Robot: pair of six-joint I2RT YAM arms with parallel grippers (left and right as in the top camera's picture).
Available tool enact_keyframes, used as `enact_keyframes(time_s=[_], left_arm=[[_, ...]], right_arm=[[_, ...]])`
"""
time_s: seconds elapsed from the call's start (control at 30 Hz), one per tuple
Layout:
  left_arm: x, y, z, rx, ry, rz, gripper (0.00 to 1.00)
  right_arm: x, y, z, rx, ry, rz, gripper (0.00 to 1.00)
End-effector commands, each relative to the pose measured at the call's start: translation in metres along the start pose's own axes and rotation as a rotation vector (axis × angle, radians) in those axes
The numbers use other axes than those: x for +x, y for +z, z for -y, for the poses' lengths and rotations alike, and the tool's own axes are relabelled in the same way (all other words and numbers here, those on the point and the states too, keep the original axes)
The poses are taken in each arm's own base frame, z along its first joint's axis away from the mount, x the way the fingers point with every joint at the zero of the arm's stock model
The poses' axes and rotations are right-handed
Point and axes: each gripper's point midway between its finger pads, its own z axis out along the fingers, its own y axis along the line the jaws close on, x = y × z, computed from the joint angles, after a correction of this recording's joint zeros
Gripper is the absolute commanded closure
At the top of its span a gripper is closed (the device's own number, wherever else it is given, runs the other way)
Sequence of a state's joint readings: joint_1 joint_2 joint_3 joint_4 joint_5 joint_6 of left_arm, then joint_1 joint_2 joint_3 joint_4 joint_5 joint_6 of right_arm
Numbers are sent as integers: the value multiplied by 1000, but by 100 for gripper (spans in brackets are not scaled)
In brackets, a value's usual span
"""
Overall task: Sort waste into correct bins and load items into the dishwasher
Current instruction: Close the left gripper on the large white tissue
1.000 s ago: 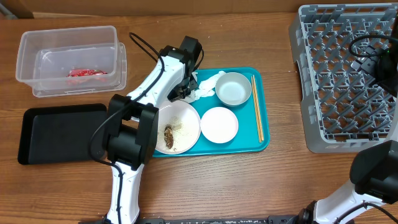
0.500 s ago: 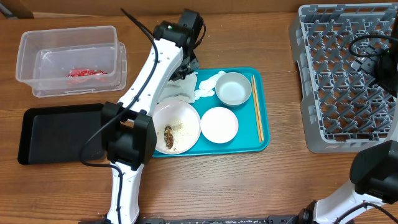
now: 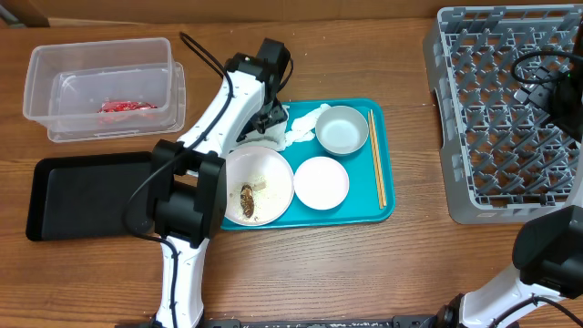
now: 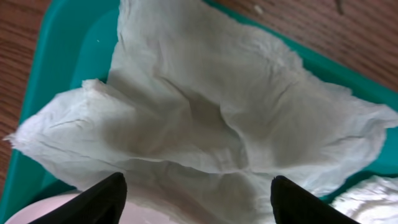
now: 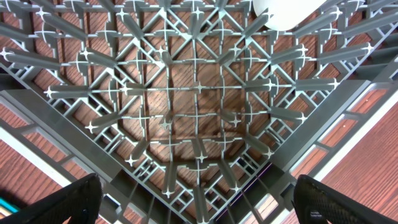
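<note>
tissue [image 4: 205, 118]: creased, thin white paper

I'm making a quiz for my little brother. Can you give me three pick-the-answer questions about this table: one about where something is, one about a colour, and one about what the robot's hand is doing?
1. Where is the red wrapper?
A) on the black tray B) in the clear tub C) in the dish rack
2. What colour is the tray under the big white plate?
A) teal B) yellow C) pink
3. The left gripper is:
A) shut tight B) out of sight C) open above the tissue

Answers: 1 B, it lies inside the tub's walls. 2 A, teal shows all round the dishes. 3 C, its fingers stand wide apart over the paper.
</note>
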State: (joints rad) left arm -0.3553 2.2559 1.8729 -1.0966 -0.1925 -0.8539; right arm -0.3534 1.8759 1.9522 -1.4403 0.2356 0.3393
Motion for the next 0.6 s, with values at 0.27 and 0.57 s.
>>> enact_keyframes(time_s=[0.27,0.57], left_arm=[[1,19,-4,-16,4,13,36],[5,36,-3,-32,10,-4,45]], right_arm=[[-1,-4,1,-3,6,12,0],[-1,-4,1,-3,6,12,0]])
